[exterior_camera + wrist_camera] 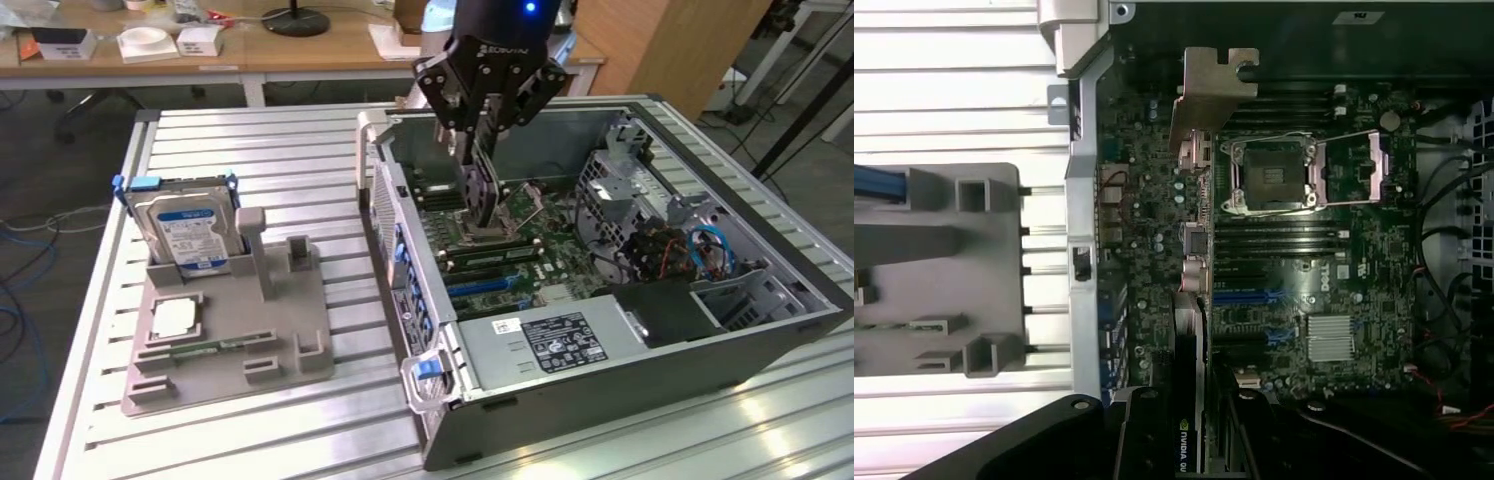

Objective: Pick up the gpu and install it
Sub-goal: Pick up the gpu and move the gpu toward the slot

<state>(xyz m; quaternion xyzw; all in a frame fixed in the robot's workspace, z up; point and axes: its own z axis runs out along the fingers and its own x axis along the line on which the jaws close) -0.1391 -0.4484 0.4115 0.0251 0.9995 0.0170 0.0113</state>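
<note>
**Black robot gripper** (478,152): closed on the thin, flat gpu card (482,200) (1189,340). The card is held upright on edge inside the open dark-grey computer case (627,385), low over the green motherboard (534,250). Whether the two touch cannot be told.

**Grey moulded parts tray** (287,340): placed on the slatted aluminium tabletop (267,150) beside the case. A silver blue-labelled hard drive (187,235) is stood in it.

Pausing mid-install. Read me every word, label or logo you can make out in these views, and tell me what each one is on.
"ROBOTIQ", faint, on the body of the gripper, which is shut on the gpu.
"DELL", sideways, on the motherboard.
Logo and white letters on the gpu's black edge: cut off, unreadable.
Print on the power supply label: too small to read.
Print on the hard drive's blue label: too small to read.
</note>
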